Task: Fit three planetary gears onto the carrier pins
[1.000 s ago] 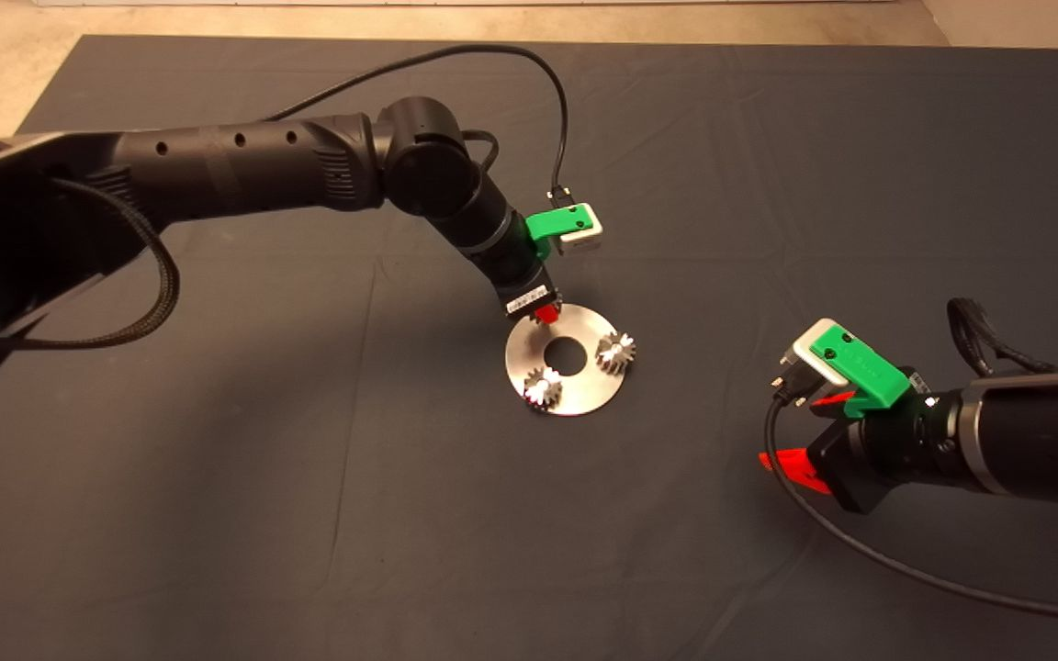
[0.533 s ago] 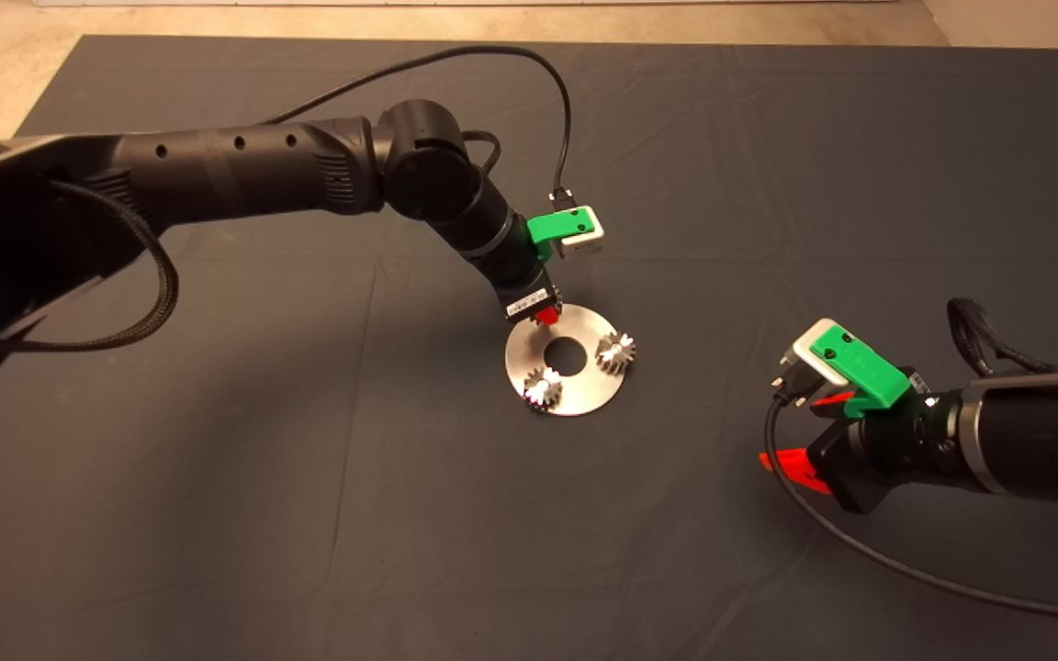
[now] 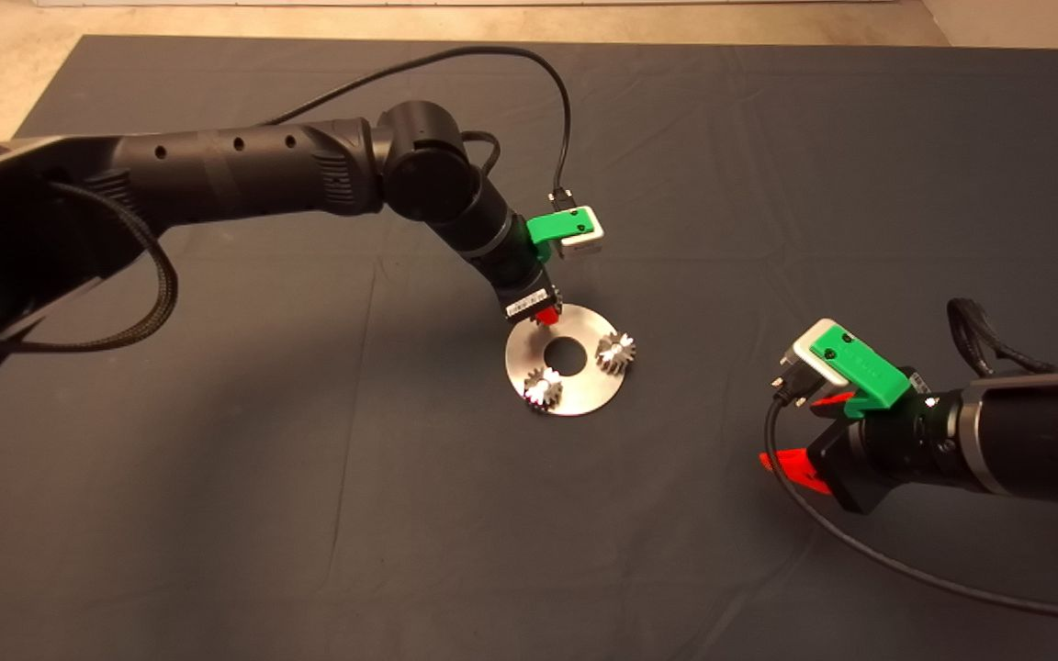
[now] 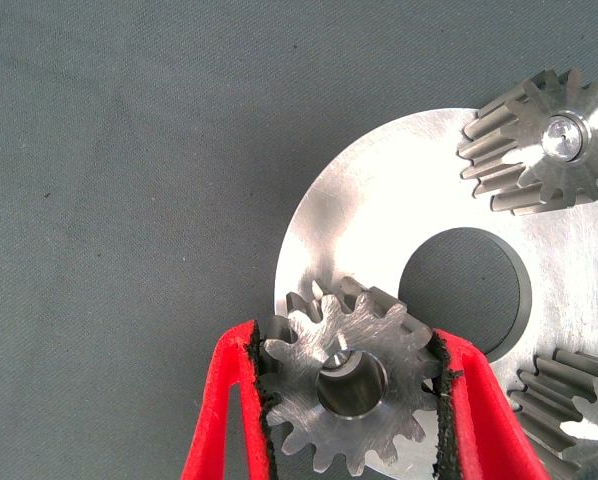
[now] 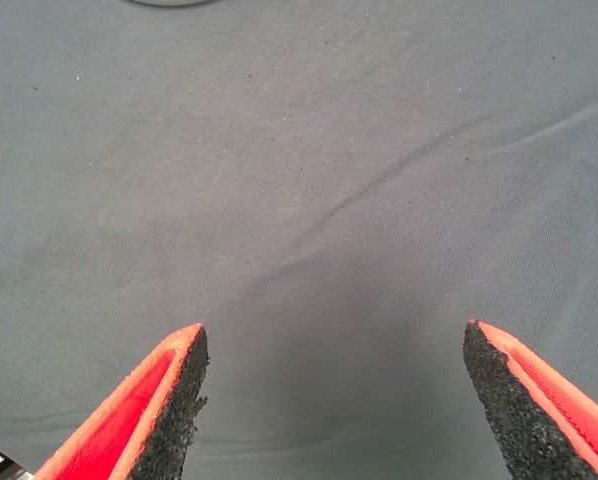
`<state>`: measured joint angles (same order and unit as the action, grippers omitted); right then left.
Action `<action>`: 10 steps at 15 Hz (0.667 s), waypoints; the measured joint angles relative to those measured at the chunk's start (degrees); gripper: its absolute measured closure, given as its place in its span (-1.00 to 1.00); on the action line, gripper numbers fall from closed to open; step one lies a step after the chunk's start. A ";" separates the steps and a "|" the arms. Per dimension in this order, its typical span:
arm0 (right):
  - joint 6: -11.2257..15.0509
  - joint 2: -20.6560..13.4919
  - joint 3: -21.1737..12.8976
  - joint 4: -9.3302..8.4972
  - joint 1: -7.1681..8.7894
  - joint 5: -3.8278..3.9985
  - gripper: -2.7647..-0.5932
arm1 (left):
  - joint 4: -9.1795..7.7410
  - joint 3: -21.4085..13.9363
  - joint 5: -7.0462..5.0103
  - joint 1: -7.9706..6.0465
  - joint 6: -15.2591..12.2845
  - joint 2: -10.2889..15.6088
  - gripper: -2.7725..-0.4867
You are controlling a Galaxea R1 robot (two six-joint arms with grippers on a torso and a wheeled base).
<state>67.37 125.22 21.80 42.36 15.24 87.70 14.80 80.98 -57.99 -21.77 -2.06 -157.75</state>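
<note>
My left claw (image 4: pixel 351 400): clenched on the third gear (image 4: pixel 351 378), one black pad on each side of its teeth, at the disc's 11 o'clock in the head view.

Third gear over its pin: through the bore I see a bright pin top, but off-centre. I judge the gear is not yet seated. It also looks slightly tilted, though I cannot be sure.

Risk, jamming: if I press down with the bore off the pin's axis, the gear may cock and bind, or drag the disc (image 4: pixel 359 210) across the mat (image 4: pixel 129 150).

Risk, early release: if I open before the bore has caught the pin, the gear could tip off and roll onto the mat.

Risk, withdrawal: my pads sit among the teeth, so lifting away crookedly could pull the gear back up.

Seated gears: one at the disc's 7 o'clock (image 3: pixel 543 387), one at 3 o'clock (image 3: pixel 615 352), both on their pins. A sideways nudge could clash teeth with them.

My right claw (image 5: pixel 334 395): released, fingers wide apart, parked over bare mat at 4 o'clock, well apart from the disc.
</note>
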 joint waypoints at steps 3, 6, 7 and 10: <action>0.00 0.00 0.00 0.00 0.00 0.00 -0.20 | 0.07 -0.06 0.00 0.00 -0.02 0.00 0.91; 0.00 0.00 0.00 0.00 0.00 0.00 -0.20 | 0.11 -0.09 0.00 0.06 -0.02 -0.02 0.90; 0.00 0.00 0.00 0.00 0.00 0.01 -0.20 | 0.20 -0.09 0.03 0.13 -0.02 0.00 0.90; 0.00 0.00 0.00 0.00 0.00 0.00 -0.20 | 0.27 -0.11 0.13 0.15 0.00 0.00 0.89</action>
<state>67.37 125.22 21.80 42.36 15.24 87.70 15.07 80.87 -57.86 -21.62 -2.06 -157.75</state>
